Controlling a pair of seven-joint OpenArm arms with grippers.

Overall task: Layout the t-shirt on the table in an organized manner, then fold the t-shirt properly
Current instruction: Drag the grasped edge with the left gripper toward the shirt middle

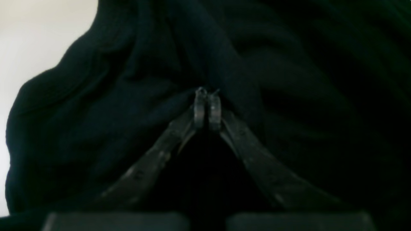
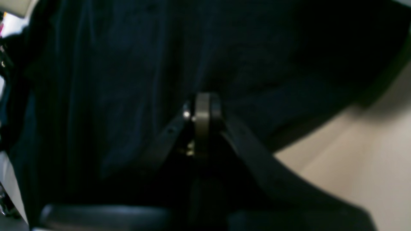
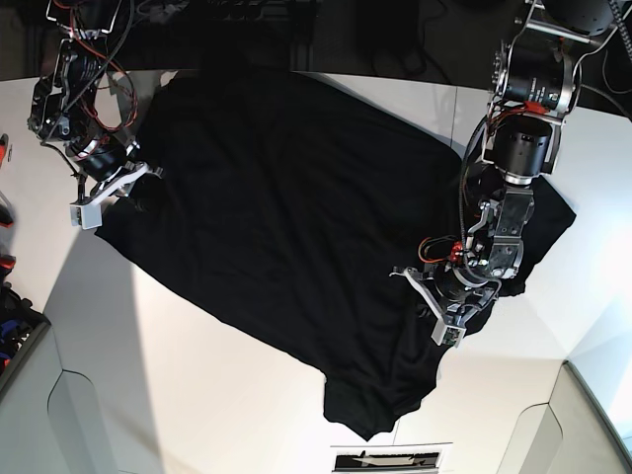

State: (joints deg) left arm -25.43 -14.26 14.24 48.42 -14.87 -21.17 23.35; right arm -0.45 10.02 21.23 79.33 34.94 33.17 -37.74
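The black t-shirt point(image 3: 286, 227) lies spread and rumpled across the white desk point(image 3: 197, 395). The left claw point(image 1: 207, 93) is pinched tight on its cloth; the right claw point(image 2: 202, 102), at the shirt's opposite edge, likewise grips fabric.

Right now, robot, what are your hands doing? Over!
Left gripper shut on the large black cloth t-shirt. Right gripper shut on it too. Shirt spread, wrinkled, on the white table. Nothing blocking.
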